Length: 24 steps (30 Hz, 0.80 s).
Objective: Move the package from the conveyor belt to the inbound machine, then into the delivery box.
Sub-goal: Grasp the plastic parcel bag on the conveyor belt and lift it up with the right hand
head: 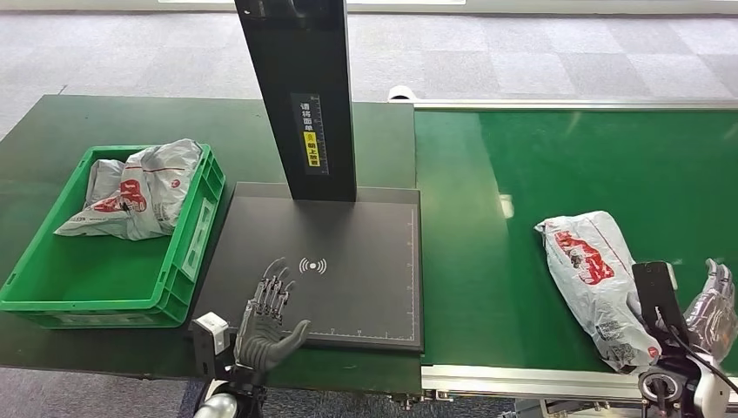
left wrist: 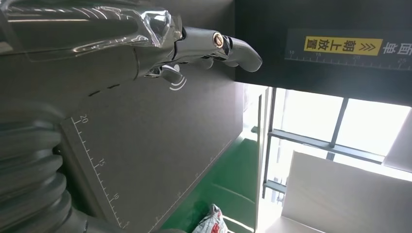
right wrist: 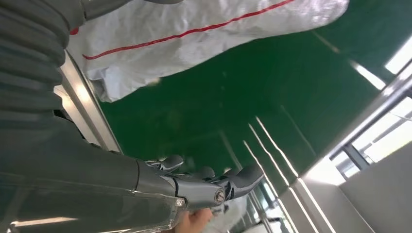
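Note:
A white plastic package (head: 593,279) with red print lies on the green conveyor belt (head: 540,174) at the right, near its front edge; the right wrist view shows the package (right wrist: 194,39) from close by. My right hand (head: 715,292) hovers open just right of it, fingers apart, holding nothing. My left hand (head: 270,318) is open above the front left part of the black inbound machine plate (head: 348,296), fingers stretched flat; the left wrist view shows its fingers (left wrist: 228,48) over the plate. The green delivery box (head: 52,287) stands at the left with white packages (head: 139,187) inside.
The machine's black upright column (head: 300,96) rises from the back of the plate. The conveyor's metal rail (head: 531,379) runs along the front. A dark green table (head: 43,131) carries the box. A person's hand (right wrist: 194,222) shows beyond my right hand's fingers.

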Tool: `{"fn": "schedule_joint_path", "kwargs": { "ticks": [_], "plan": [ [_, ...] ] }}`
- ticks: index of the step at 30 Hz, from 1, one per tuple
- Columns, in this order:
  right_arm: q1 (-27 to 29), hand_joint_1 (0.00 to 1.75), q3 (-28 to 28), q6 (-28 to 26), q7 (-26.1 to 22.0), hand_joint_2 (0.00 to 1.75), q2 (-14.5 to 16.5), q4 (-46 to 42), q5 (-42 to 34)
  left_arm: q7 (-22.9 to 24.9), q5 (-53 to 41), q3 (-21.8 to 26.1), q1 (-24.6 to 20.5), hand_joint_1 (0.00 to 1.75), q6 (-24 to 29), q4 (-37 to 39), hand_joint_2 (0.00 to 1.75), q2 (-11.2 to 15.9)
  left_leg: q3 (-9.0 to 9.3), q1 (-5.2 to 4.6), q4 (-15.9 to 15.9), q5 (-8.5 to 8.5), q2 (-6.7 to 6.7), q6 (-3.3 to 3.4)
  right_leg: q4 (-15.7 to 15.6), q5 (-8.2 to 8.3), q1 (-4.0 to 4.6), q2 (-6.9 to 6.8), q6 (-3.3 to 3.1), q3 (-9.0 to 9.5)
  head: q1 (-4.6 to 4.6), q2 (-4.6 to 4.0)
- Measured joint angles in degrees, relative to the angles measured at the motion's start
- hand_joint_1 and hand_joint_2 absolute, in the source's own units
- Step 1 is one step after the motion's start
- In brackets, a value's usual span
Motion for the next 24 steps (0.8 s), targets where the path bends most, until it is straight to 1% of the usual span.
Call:
{"fn": "schedule_joint_path", "kwargs": {
  "ticks": [4, 7, 13, 16, 20, 21, 24],
  "plan": [
    [-3.0, 0.0, -1.8, 7.7, 1.3, 1.75, -2.7, 9.0, 0.8, 0.5, 0.7, 0.0, -0.2, 0.0, 0.8, 0.0, 1.75, 0.2, 0.01, 0.01, 0.0, 0.01, 0.02, 0.0, 0.0, 0.01, 0.01, 0.01, 0.0, -0.01, 0.0, 0.0],
    [-5.4, 0.0, -1.5, 11.3, 2.7, 1.75, -3.6, 14.0, 2.4, 1.1, 1.3, 0.0, -0.3, 0.0, 1.3, -0.1, 1.75, 0.2, 0.01, 0.02, 0.0, 0.01, 0.01, 0.01, 0.0, 0.01, 0.03, 0.01, 0.0, 0.0, 0.0, 0.0],
    [-8.9, 0.0, 0.3, 15.1, 4.1, 1.75, -4.5, 20.0, 3.3, 2.0, 1.5, 0.1, -0.2, 0.0, 2.4, -0.9, 1.75, 0.3, -0.01, 0.03, 0.0, 0.01, 0.01, 0.01, 0.0, 0.0, 0.05, 0.01, 0.0, -0.02, 0.0, 0.0],
    [-10.0, 0.0, 1.9, 17.2, 4.9, 1.75, -4.8, 21.7, 4.0, 2.4, 1.5, 0.1, -0.2, 0.0, 2.7, -1.0, 1.75, 0.4, 0.0, 0.03, 0.0, 0.01, 0.01, 0.01, 0.0, 0.0, 0.05, 0.01, 0.0, -0.01, 0.01, 0.0],
    [-10.8, 0.0, 4.0, 18.7, 5.9, 1.75, -5.2, 22.9, 4.9, 2.6, 1.5, 0.1, -0.2, 0.0, 2.9, -1.3, 1.75, 0.5, 0.0, 0.03, 0.0, 0.02, 0.01, 0.01, 0.0, 0.0, 0.05, 0.0, 0.0, 0.0, 0.0, 0.0],
    [-11.0, 0.25, 4.5, 19.4, 6.4, 1.75, -5.3, 23.1, 5.4, 2.7, 1.5, 0.1, -0.2, 0.0, 2.9, -1.3, 1.75, 0.5, 0.0, 0.03, 0.0, 0.02, 0.01, 0.01, 0.0, 0.0, 0.05, 0.01, 0.0, 0.0, 0.0, 0.0],
    [-11.4, 1.56, 6.7, 22.1, 8.0, 1.75, -6.0, 23.5, 6.9, 3.0, 1.5, 0.0, -0.1, 0.0, 3.0, -1.3, 1.75, 0.6, 0.02, 0.04, 0.0, 0.02, 0.01, 0.01, 0.0, 0.0, 0.05, 0.01, 0.0, 0.0, 0.01, 0.0]
  ]
}}
